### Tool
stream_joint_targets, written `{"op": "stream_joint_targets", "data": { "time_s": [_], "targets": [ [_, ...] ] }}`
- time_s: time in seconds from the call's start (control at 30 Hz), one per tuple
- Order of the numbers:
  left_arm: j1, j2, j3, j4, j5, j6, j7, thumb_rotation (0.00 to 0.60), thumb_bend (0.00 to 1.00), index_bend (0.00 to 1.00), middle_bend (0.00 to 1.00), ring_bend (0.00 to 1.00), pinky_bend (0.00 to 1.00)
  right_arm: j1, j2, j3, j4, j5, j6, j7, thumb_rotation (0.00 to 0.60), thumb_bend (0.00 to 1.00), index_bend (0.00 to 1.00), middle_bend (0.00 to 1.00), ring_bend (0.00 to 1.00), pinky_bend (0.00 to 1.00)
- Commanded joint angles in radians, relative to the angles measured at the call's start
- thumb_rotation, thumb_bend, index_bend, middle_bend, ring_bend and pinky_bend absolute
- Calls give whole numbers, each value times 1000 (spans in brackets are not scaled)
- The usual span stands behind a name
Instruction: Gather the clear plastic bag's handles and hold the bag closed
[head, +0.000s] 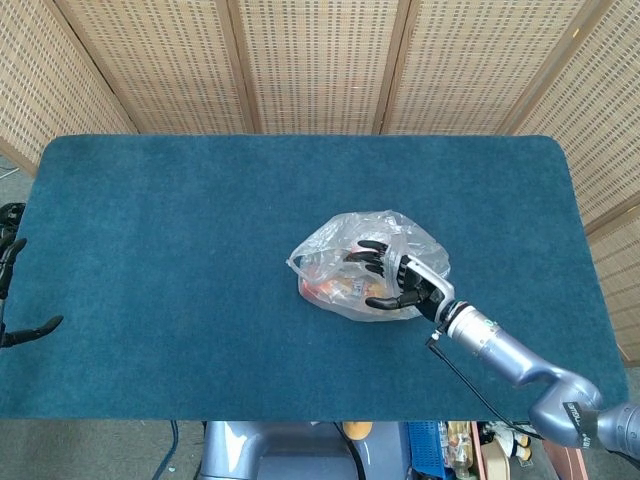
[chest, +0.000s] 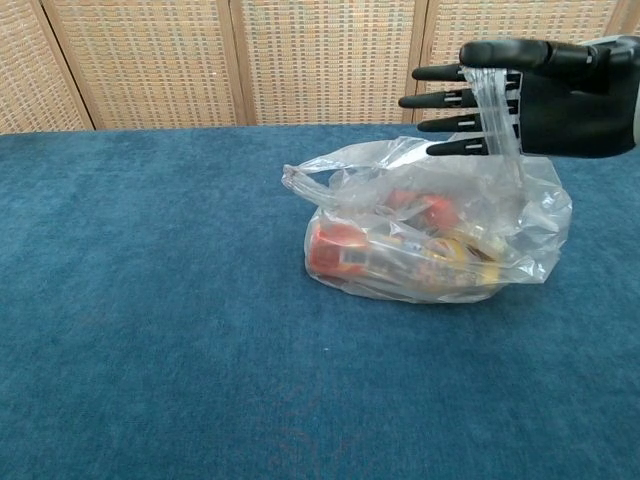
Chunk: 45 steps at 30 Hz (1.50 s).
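Note:
The clear plastic bag (head: 325, 250) (chest: 430, 250) lies a little right of the middle of the blue table, with red and orange packets inside. My right hand (head: 395, 275) (chest: 530, 95) hovers over its right half with the fingers straight and spread. The bag's right handle (chest: 495, 100) is looped over those fingers and pulled up taut. No finger is curled around it. The left handle (chest: 300, 180) (head: 297, 265) sticks out loose on the bag's left side. My left hand (head: 10, 280) hangs beyond the table's left edge, far from the bag, fingers apart and holding nothing.
The blue felt table (head: 180, 230) has woven screens (head: 320, 60) standing behind its far edge. Below the front edge a robot base and boxes (head: 440, 440) show. My right arm (head: 510, 350) reaches in across the table's front right corner.

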Motion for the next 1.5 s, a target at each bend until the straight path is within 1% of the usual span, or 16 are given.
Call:
{"op": "stream_joint_targets", "data": {
  "time_s": [0.03, 0.07, 0.13, 0.27, 0.37, 0.47, 0.57, 0.63, 0.67, 0.77, 0.83, 0.9, 1.0, 1.13, 1.3, 1.5],
  "targets": [
    [-1, 1, -1, 0, -1, -1, -2, 600, 134, 0, 0, 0, 0, 40, -11, -13, 77, -140, 76, 347, 600, 0, 126, 212, 74, 111],
    [-1, 1, -1, 0, -2, -1, -2, 600, 134, 0, 0, 0, 0, 46, -12, -26, 93, -165, 105, 410, 600, 0, 126, 216, 81, 144],
    [-1, 1, 0, 1, -3, -2, -2, 600, 133, 0, 0, 0, 0, 53, -12, -45, 112, -197, 149, 492, 600, 0, 126, 231, 95, 201],
    [-6, -3, 1, 1, -6, -11, 7, 600, 135, 0, 0, 0, 0, 77, -12, -91, 162, -255, 214, 600, 600, 0, 160, 316, 175, 311],
    [-13, -8, 2, 2, -7, -20, 22, 600, 137, 0, 0, 0, 0, 94, -11, -121, 188, -276, 239, 634, 600, 0, 197, 362, 220, 353],
    [-30, -21, -1, 13, 0, -34, 37, 600, 144, 0, 0, 0, 0, 111, -5, -150, 202, -289, 258, 642, 600, 0, 214, 372, 234, 368],
    [-77, -45, -12, 56, 6, -92, 32, 600, 151, 0, 0, 0, 0, 124, 6, -178, 205, -296, 272, 639, 600, 0, 219, 376, 242, 369],
    [-122, -69, -22, 109, 28, -139, -3, 600, 159, 0, 0, 0, 0, 130, 13, -194, 205, -296, 283, 639, 600, 0, 220, 376, 242, 369],
    [-149, -85, -26, 146, 58, -159, -26, 600, 164, 2, 0, 0, 0, 131, 16, -202, 206, -294, 290, 639, 600, 0, 220, 376, 242, 369],
    [-227, -147, -24, 276, 162, -199, -115, 600, 184, 62, 0, 0, 0, 137, 21, -219, 209, -281, 299, 641, 600, 0, 222, 376, 243, 369],
    [-278, -199, -20, 366, 236, -202, -191, 600, 194, 122, 0, 0, 0, 142, 23, -229, 211, -272, 302, 640, 600, 0, 222, 376, 243, 369],
    [-328, -262, -16, 461, 303, -189, -261, 600, 196, 142, 0, 0, 0, 145, 24, -237, 213, -262, 307, 640, 600, 0, 222, 376, 242, 369],
    [-392, -343, -4, 570, 360, -193, -326, 600, 201, 149, 0, 0, 0, 148, 25, -246, 213, -250, 318, 640, 600, 0, 222, 376, 242, 369],
    [-469, -442, -5, 656, 400, -211, -330, 600, 224, 151, 0, 0, 0, 152, 30, -251, 212, -236, 323, 635, 600, 0, 222, 376, 242, 369],
    [-558, -605, -11, 816, 439, -186, -326, 600, 227, 151, 0, 0, 0, 164, 39, -258, 216, -219, 319, 632, 600, 0, 222, 376, 242, 369],
    [-641, -732, -16, 960, 454, -162, -347, 600, 229, 175, 0, 0, 0, 173, 34, -264, 242, -199, 315, 649, 600, 0, 223, 376, 242, 369]
  ]
}}
